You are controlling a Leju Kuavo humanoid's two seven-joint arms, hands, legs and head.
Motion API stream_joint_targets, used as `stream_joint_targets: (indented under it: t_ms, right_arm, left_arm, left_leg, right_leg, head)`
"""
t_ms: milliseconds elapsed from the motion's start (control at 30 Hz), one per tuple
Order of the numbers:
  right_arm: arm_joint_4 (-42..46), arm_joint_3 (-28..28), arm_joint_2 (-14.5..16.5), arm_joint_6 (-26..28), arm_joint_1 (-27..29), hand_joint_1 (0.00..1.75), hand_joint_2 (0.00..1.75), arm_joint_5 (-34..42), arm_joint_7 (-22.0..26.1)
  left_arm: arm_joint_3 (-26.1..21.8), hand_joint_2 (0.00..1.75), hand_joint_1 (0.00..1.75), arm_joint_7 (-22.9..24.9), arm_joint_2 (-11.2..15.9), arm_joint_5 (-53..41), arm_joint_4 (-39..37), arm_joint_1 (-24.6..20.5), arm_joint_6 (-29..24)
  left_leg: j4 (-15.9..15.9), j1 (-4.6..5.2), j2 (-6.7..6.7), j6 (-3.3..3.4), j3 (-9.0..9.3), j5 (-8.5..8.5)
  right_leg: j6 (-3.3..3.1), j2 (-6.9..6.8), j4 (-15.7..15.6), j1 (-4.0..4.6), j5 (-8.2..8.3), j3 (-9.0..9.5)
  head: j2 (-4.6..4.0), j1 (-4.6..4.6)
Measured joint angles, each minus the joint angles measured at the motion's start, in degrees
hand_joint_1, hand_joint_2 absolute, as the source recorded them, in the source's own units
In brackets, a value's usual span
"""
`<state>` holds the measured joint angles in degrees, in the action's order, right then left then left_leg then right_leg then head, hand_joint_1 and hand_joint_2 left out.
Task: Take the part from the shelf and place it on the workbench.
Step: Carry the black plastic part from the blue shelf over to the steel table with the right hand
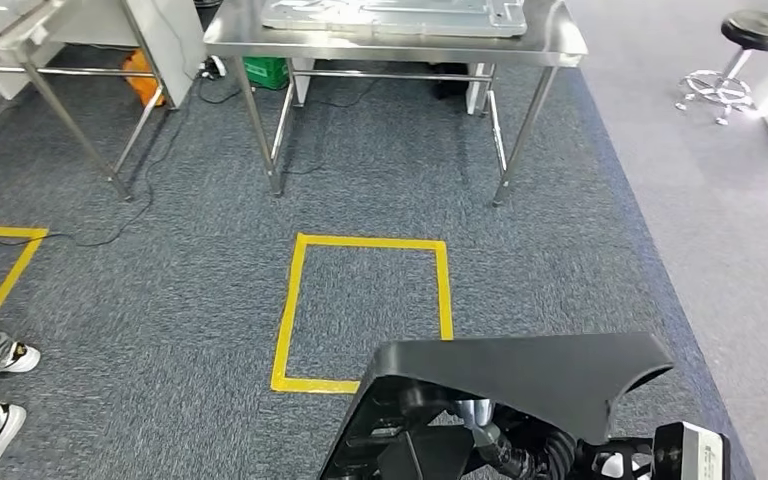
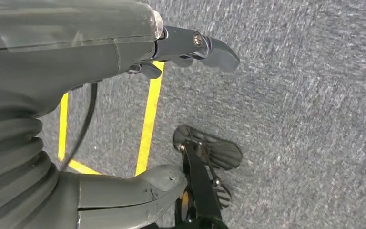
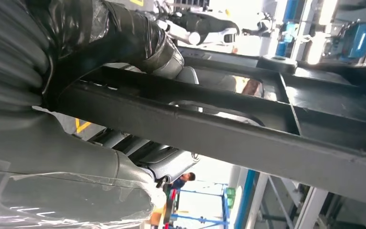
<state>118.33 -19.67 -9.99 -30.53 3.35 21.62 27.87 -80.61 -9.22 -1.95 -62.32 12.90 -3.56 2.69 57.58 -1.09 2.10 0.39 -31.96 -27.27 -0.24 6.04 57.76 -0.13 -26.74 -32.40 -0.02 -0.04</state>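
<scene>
Part [image 1: 520, 375], a black moulded panel with a ribbed underside, rides at the near edge of our head view, right of centre, its long axis running left to right across our front. Our right hand [image 3: 76, 143] is clamped on it: in the right wrist view the wrapped thumb hooks over one black bar [image 3: 228, 138] of its frame while the fingers lie beneath. Our left hand [image 2: 124, 95] hangs over the floor and holds nothing, its dark fingers [image 2: 195, 45] well apart from the thumb [image 2: 138, 186].

Just beyond the part, a yellow taped square [image 1: 365, 315] marks the grey carpet [image 1: 560, 230]; at the near left a person's shoes [image 1: 0, 390] edge in. Farther off, dead ahead, stands the steel surface [image 1: 390, 40], which we take for the workbench, already carrying a flat metal tray [image 1: 400, 15]. A second steel table [image 1: 20, 40] sits far left, a stool [image 1: 750, 45] far right.

We judge the carry to be midway: the part is off the shelf, and the surface lies straight ahead of it past the square. The right arm alone carries the load, so the placing falls to it, long axis likely parallel to the surface's near edge.
</scene>
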Motion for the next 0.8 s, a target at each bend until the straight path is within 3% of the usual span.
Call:
stream_joint_targets:
  t_ms: [33,100,167,200,233,267,300,367,400,467,600,667,733,767,800]
  right_arm:
    - [0.0,0.0,0.0,0.3,0.0,1.47,1.75,0.0,0.0]
    - [0.0,0.0,0.0,1.3,-0.1,1.47,1.75,0.0,-0.1]
    - [0.0,0.1,0.0,1.9,-0.3,1.47,1.75,0.0,-0.1]
    - [0.0,0.1,0.0,2.0,-0.3,1.47,1.75,0.0,-0.1]
    - [0.0,0.1,0.0,2.2,-0.3,1.47,1.75,0.0,-0.1]
    - [0.0,0.1,0.0,2.4,-0.3,1.47,1.75,0.0,-0.1]
    - [-0.1,0.1,0.0,2.6,-0.4,1.47,1.75,0.0,-0.2]
    - [-0.1,0.0,0.0,3.0,-0.4,1.47,1.75,0.0,-0.2]
    - [-0.1,0.0,0.0,3.2,-0.5,1.47,1.75,0.0,-0.3]
    - [-0.1,0.0,0.0,3.7,-0.7,1.47,1.75,0.0,-0.4]
    - [0.1,-0.1,0.0,4.2,-0.9,1.47,1.75,0.0,-0.8]
    - [0.2,-0.2,0.1,4.5,-1.0,1.47,1.75,0.1,-0.8]
    - [0.2,-0.4,0.1,4.9,-1.1,1.47,1.75,0.1,-1.0]
    - [0.2,-0.4,0.1,4.9,-1.1,1.47,1.75,0.1,-1.0]
    - [0.2,-0.5,0.1,5.0,-1.1,1.47,1.75,0.1,-1.0]
  left_arm:
    - [0.0,1.75,0.00,0.0,0.0,0.0,0.0,0.0,0.1]
    - [0.0,1.75,0.00,-0.1,0.0,0.1,0.0,-0.2,0.3]
    - [0.0,1.75,0.00,-0.2,0.0,0.3,0.0,-0.1,0.5]
    - [-0.1,1.75,0.00,-0.3,0.0,0.4,0.0,0.1,0.5]
    - [-0.1,1.75,0.00,-0.3,0.0,0.4,0.0,0.2,0.6]
    - [-0.1,1.75,0.00,-0.3,0.0,0.4,0.0,0.2,0.6]
    - [-0.1,1.75,0.00,-0.3,0.0,0.4,0.0,0.2,0.6]
    - [-0.1,1.75,0.00,-0.3,0.0,0.4,0.0,0.1,0.6]
    - [-0.1,1.75,0.00,-0.4,0.0,0.4,0.0,0.1,0.6]
    - [-0.1,1.75,0.00,-0.4,0.0,0.4,0.0,0.0,0.6]
    - [-0.1,1.75,0.00,-0.6,0.0,0.3,0.0,0.0,0.6]
    - [-0.1,1.75,0.00,-0.8,0.0,0.2,0.0,0.0,0.5]
    - [-0.1,1.75,0.00,-0.9,0.0,0.1,0.0,0.1,0.5]
    - [-0.1,1.75,0.00,-0.9,0.0,0.1,0.0,0.2,0.5]
    - [-0.1,1.75,0.00,-0.9,0.0,0.1,0.0,0.3,0.5]
  left_leg:
    - [-0.2,-0.06,-0.44,0.36,0.13,0.17]
    - [-0.7,-0.35,-1.16,1.12,0.34,0.45]
    - [-0.8,-0.40,-1.76,1.52,0.40,0.44]
    - [-0.8,-0.38,-2.10,1.57,0.38,0.38]
    - [-0.7,-0.38,-2.40,1.53,0.39,0.32]
    - [-0.7,-0.40,-2.65,1.44,0.44,0.25]
    - [-0.7,-0.45,-2.83,1.30,0.57,0.15]
    - [-0.7,-0.55,-2.97,0.86,1.02,-0.13]
    - [-0.7,-0.53,-3.00,0.53,1.18,-0.35]
    - [-0.7,-0.42,-3.06,-0.27,1.33,-0.76]
    - [0.1,-0.60,-3.20,-1.67,1.65,-1.93]
    - [6.1,-0.63,-2.86,-1.75,-1.17,-4.87]
    - [14.2,-0.43,-2.63,-1.66,-5.81,-7.70]
    - [16.1,-0.29,-2.59,-1.54,-7.28,-7.61]
    - [15.8,-0.16,-2.55,-1.32,-7.65,-6.30]
  right_leg:
    - [0.32,-0.18,0.1,-0.10,-0.04,-0.05]
    - [0.91,-2.20,2.3,-0.09,-1.52,-1.00]
    - [1.47,-4.73,8.7,-0.27,-5.06,-4.04]
    - [1.75,-5.31,12.7,-0.50,-6.83,-6.10]
    - [1.97,-5.53,15.5,-0.73,-7.61,-7.57]
    - [2.16,-5.64,16.4,-0.94,-7.28,-8.12]
    - [2.28,-5.75,15.1,-1.13,-5.91,-7.54]
    - [2.22,-6.17,7.0,-1.27,-1.84,-3.44]
    - [2.02,-6.36,3.3,-1.13,-0.63,-1.59]
    - [1.39,-6.50,0.0,-0.72,-0.31,-0.04]
    - [-0.34,-6.01,-0.7,-0.61,-0.53,0.83]
    - [-1.07,-5.97,-1.0,-0.55,-0.69,1.53]
    - [-1.60,-5.86,-1.0,-0.22,-1.13,2.01]
    - [-1.72,-5.73,-1.0,-0.04,-1.41,2.38]
    - [-1.77,-5.56,-1.1,0.13,-1.73,2.89]
  head:
    - [0.00,0.00]
    - [0.00,0.02]
    - [0.00,0.04]
    - [0.00,0.03]
    - [0.00,0.03]
    - [0.00,0.03]
    - [0.00,0.03]
    - [0.00,0.03]
    - [0.00,0.03]
    - [0.00,0.03]
    - [0.00,0.01]
    - [0.00,0.00]
    - [0.00,0.00]
    - [0.00,0.00]
    - [0.00,0.00]
